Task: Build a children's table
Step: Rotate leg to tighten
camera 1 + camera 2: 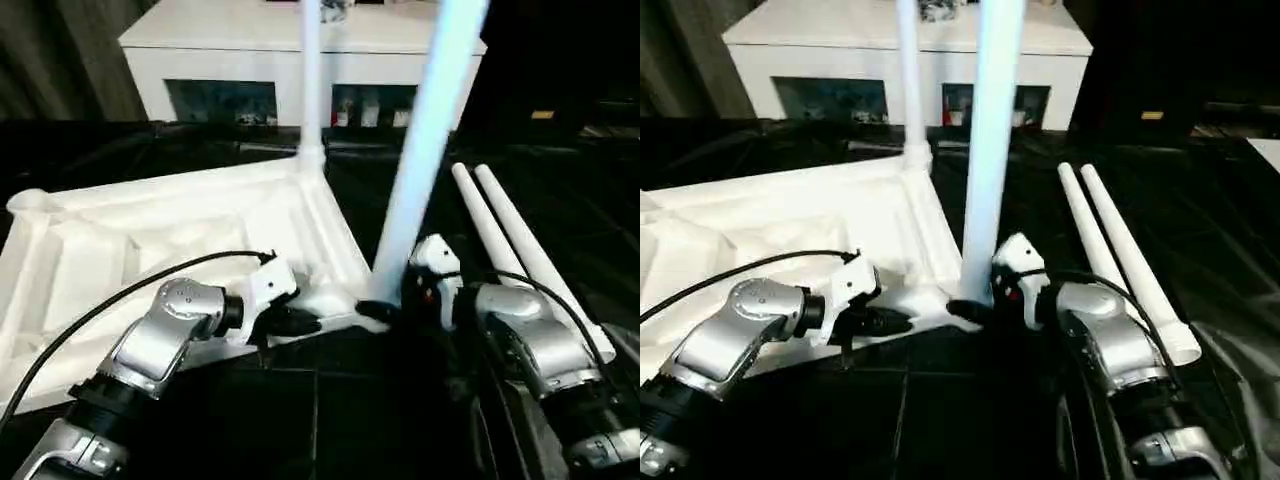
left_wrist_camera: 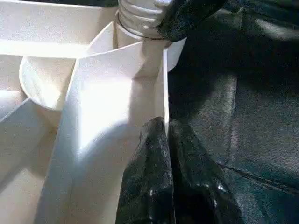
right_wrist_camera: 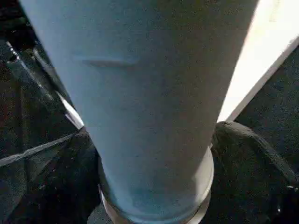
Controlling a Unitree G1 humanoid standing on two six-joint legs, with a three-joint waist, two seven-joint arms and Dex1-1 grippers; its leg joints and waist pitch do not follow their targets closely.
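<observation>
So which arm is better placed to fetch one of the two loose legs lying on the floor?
The right. The right gripper is open around the near upright leg, and the loose legs lie on its side. The left gripper is shut on the tabletop's rim, steadying it.

Both standing legs [image 1: 430, 130] run past the top edge, tips unseen.

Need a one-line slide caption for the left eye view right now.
Two legs stand in the upturned tabletop; left hand pinches its rim, right hand brackets the near leg's base.
</observation>
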